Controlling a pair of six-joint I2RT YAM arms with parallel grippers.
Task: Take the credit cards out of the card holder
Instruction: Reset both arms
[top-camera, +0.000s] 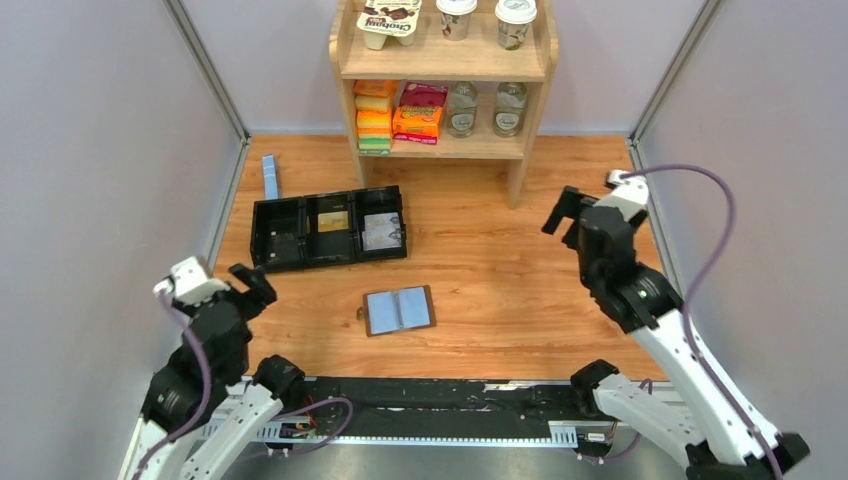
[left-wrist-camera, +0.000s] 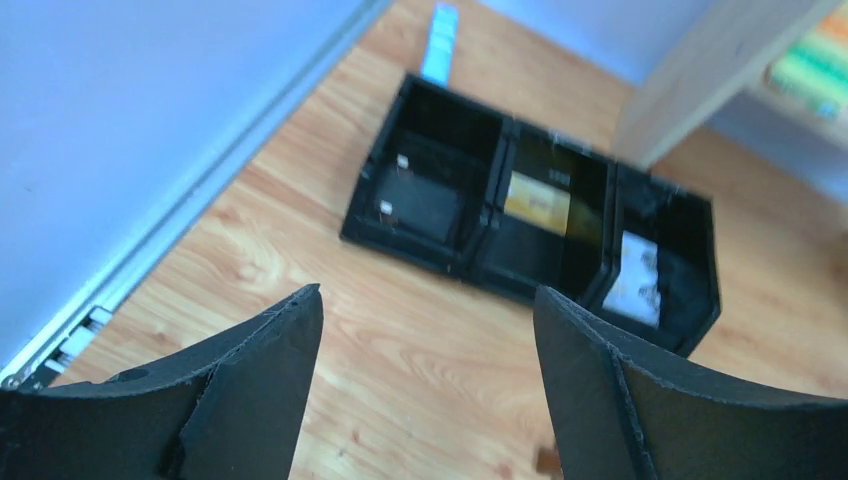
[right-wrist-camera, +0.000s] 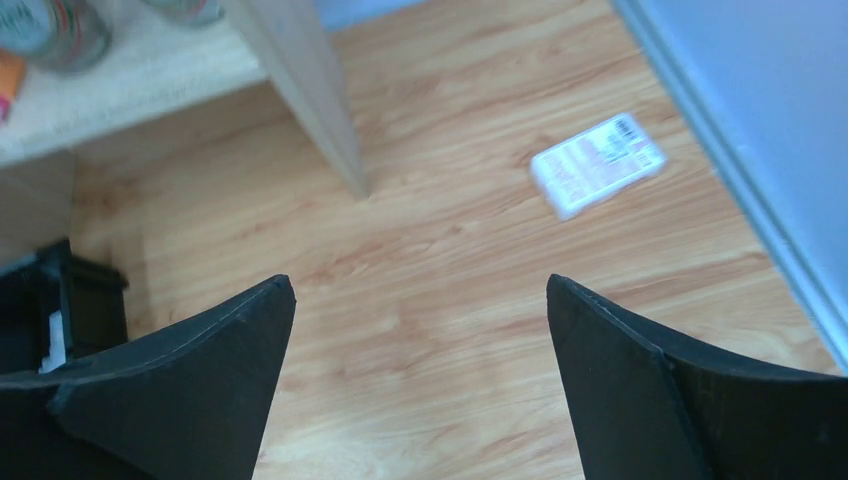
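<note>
The card holder (top-camera: 399, 310) lies open and flat on the wooden table, brown at the edges and grey-blue inside. I cannot tell whether its pockets hold credit cards. A pale silvery card (top-camera: 381, 232) (left-wrist-camera: 633, 275) lies in the right compartment of the black tray (top-camera: 275, 212). A gold-coloured card (top-camera: 333, 221) (left-wrist-camera: 538, 202) lies in the middle one. My left gripper (top-camera: 247, 288) (left-wrist-camera: 428, 292) hovers open and empty, left of the holder. My right gripper (top-camera: 565, 212) (right-wrist-camera: 420, 280) is raised at the right, open and empty, far from the holder.
A wooden shelf unit (top-camera: 440, 60) with cups, jars and packets stands at the back. A narrow blue strip (top-camera: 270, 176) (left-wrist-camera: 438, 30) lies beyond the tray. A pale printed packet (right-wrist-camera: 598, 163) lies near the right wall. Grey walls close in both sides.
</note>
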